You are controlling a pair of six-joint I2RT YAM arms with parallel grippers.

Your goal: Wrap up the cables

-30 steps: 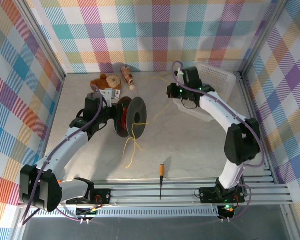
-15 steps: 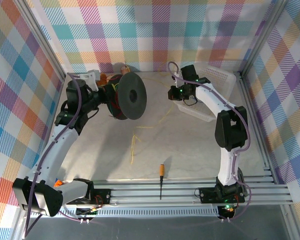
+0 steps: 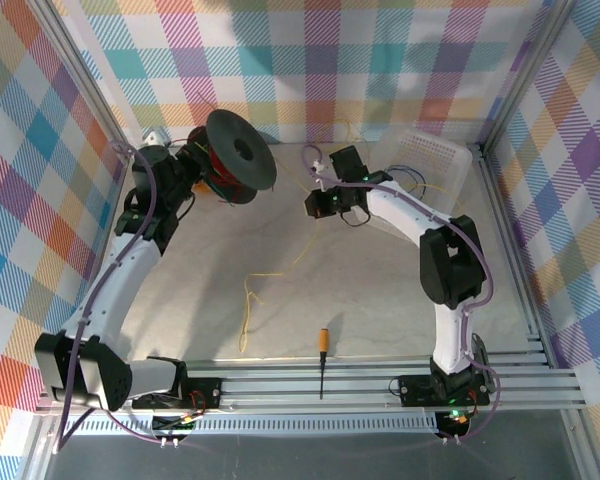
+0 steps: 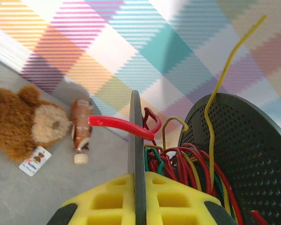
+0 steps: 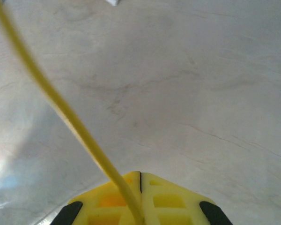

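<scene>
My left gripper (image 4: 136, 174) is shut on the thin edge of one flange of a black spool (image 3: 238, 155), which it holds tilted in the air near the back wall. Red, green and yellow wires (image 4: 187, 164) are bunched on the spool's core beside its perforated flange (image 4: 246, 154). My right gripper (image 5: 140, 173) is shut low over the table, and a yellow cable (image 5: 61, 103) runs from its fingers up to the left. In the top view the right gripper (image 3: 318, 203) is left of the basket. A loose yellow cable (image 3: 248, 310) trails across the table's middle.
A brown teddy bear (image 4: 18, 122) and a small brown bottle (image 4: 80, 131) lie by the back wall under the spool. A white basket (image 3: 435, 160) stands at the back right. An orange-handled screwdriver (image 3: 323, 352) lies near the front rail.
The left arm has lifted the spool off the table and carried it back and left towards the wall. The right gripper has moved left, away from the basket. The loose cable has shifted.
</scene>
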